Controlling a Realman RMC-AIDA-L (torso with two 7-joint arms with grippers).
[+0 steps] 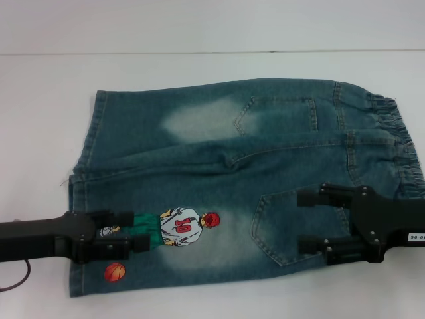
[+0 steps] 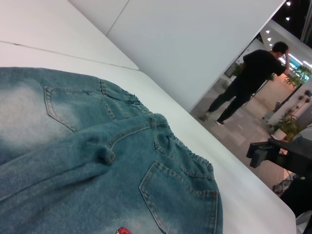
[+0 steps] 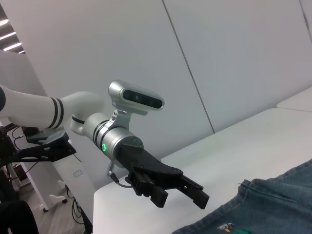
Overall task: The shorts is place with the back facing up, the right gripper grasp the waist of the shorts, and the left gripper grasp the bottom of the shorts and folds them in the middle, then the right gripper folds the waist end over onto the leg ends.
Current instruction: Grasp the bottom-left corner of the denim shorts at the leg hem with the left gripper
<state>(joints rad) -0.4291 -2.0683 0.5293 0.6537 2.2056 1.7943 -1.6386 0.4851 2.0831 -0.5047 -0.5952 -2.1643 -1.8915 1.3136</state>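
Two grippers you had over the shorts | shorts lay flat, back up, on the white table | left gripper above leg ends beside player patch, fingers apart, holding nothing | right gripper above near pocket by waist end, fingers apart, empty.
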